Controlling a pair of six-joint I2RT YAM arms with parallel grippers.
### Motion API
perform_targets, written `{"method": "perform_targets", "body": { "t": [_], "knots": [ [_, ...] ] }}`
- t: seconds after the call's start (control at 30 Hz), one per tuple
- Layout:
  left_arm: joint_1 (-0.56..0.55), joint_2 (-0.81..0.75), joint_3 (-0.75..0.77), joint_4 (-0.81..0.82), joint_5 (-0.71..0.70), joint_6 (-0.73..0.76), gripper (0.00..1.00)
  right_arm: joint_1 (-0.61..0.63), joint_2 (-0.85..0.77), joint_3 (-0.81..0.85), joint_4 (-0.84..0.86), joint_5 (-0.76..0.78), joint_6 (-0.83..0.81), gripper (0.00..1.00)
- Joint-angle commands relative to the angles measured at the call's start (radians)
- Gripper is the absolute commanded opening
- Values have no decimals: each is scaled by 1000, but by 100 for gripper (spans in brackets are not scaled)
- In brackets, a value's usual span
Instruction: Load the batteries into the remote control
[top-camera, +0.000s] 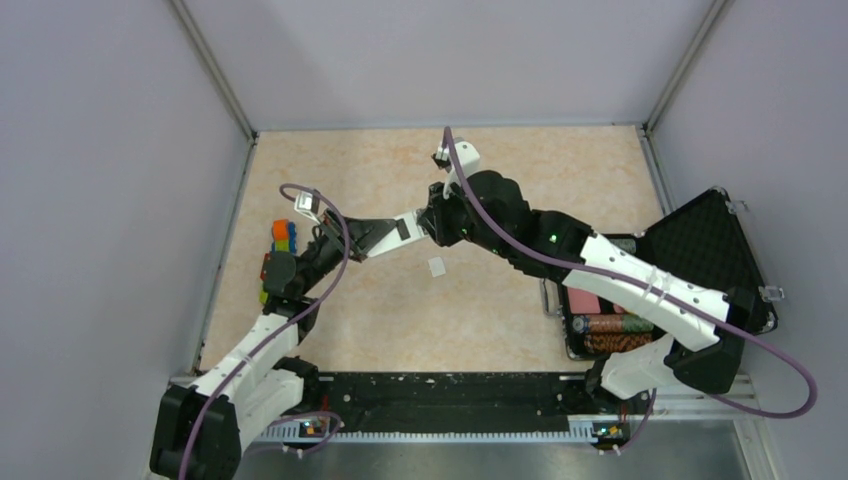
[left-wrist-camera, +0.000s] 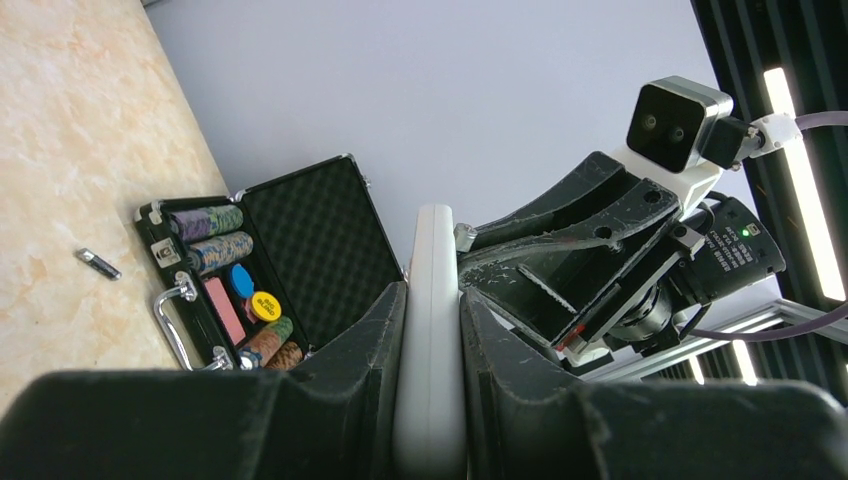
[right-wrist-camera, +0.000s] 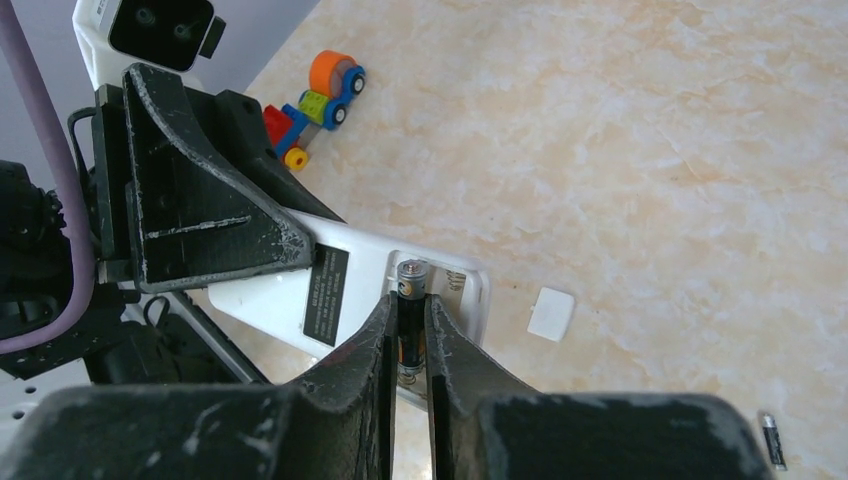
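Note:
My left gripper is shut on the remote control, a slim white bar seen edge-on and held above the table. In the right wrist view the remote shows its open battery recess facing up. My right gripper is shut on a battery, a dark cylinder with a silver tip lying in the recess by a spring. The two grippers meet mid-table in the top view, left gripper and right gripper. A second battery lies on the table, also visible in the left wrist view.
A small white battery cover lies on the table below the grippers. An open black case with poker-chip rolls and a pink deck stands at right. A colourful toy vehicle sits at far left.

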Motion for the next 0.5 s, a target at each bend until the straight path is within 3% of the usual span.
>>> {"method": "perform_targets", "body": {
  "t": [0.0,0.2,0.47],
  "knots": [
    [-2,-5,-1,148,-42,-15,0,18,11,47,-62,-13,32,12],
    [-2,-2,-2,153,-35,-16,0,18,14,60,-67,-25,52,12],
    [-2,-13,-10,151,-30,-12,0,18,27,87,-82,5,64,21]
  ]
}}
